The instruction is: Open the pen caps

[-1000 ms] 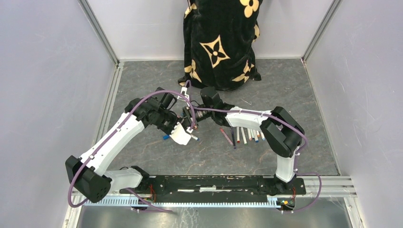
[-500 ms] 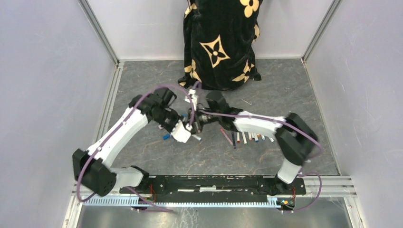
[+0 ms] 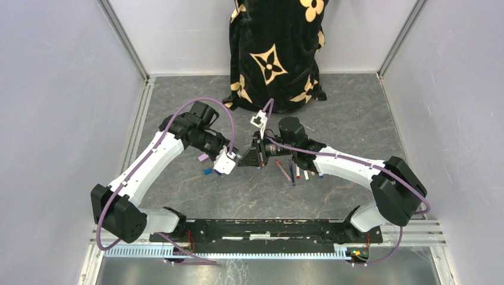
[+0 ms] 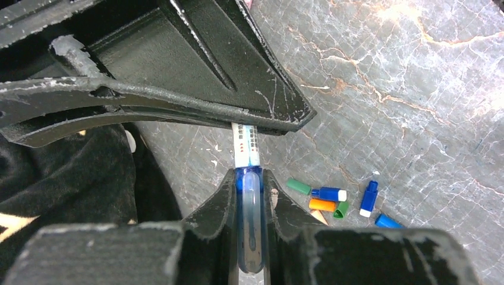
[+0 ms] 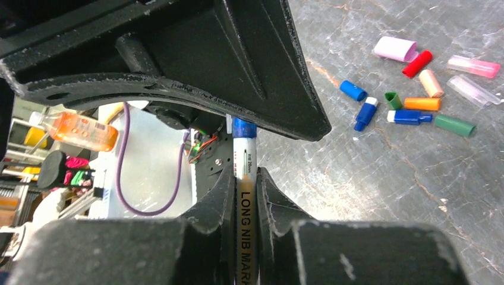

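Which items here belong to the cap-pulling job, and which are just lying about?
Job: pen, gripped by right tool; its blue cap, gripped by left tool; loose caps; row of pens.
Lying about: black patterned cloth; orange bottle in the background.

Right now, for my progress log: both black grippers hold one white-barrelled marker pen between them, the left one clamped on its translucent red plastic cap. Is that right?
The colour is wrong: the left wrist view shows the left gripper clamped on a translucent blue plastic cap, not a red one. The rest stands: the right gripper holds the same white-barrelled marker pen by its barrel.
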`<state>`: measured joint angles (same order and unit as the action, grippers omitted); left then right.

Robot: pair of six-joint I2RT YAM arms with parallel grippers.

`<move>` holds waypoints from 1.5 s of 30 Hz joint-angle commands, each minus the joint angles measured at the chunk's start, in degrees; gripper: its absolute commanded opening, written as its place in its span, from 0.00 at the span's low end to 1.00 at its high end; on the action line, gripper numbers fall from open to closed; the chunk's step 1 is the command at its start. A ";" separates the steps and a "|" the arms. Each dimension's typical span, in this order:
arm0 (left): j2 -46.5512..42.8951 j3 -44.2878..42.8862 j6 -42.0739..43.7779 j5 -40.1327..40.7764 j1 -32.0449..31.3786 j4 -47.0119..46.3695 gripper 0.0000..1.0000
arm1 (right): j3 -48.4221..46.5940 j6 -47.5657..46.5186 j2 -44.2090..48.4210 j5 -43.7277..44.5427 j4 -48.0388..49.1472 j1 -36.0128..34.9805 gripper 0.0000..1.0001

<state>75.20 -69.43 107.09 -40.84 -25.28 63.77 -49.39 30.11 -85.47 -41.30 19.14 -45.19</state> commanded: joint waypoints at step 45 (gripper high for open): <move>-5.83 -0.02 -6.10 19.53 -8.65 1.58 0.14 | -13.93 9.67 -12.63 -18.63 -6.06 -0.71 0.00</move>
<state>69.82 -69.10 99.72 -26.13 -33.91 66.26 -63.53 40.56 -99.39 -59.81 16.51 -46.39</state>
